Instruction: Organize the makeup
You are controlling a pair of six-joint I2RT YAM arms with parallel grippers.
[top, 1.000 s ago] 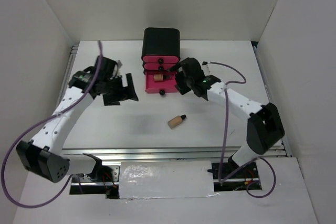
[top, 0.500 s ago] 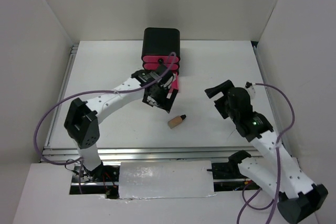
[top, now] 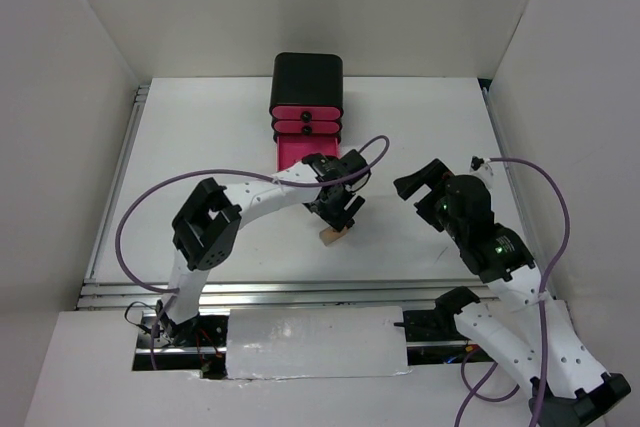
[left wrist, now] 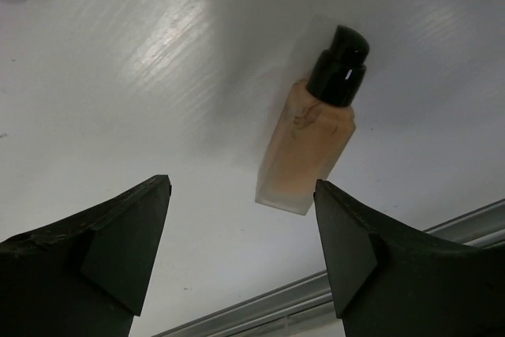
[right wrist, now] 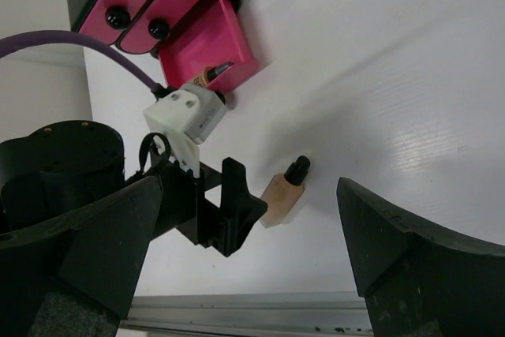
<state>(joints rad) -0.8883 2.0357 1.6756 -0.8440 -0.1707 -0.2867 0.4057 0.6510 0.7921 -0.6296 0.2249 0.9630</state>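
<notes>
The left gripper (left wrist: 241,187) hovered low over the bottle (left wrist: 304,144), jaws wide apart, straddling its base without touching. The bottle lay flat on the table (top: 200,137), midway along its near edge. The right gripper (top: 422,177) gaped empty nearer the right edge.

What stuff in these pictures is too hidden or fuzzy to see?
- Top view: beige bottle, partly under left fingers.
- Top view: open pink drawer, near part under left arm.
- Left wrist view: bottle's label, too blurry.
- Right wrist view: closed pink drawers, contents behind their fronts.
</notes>
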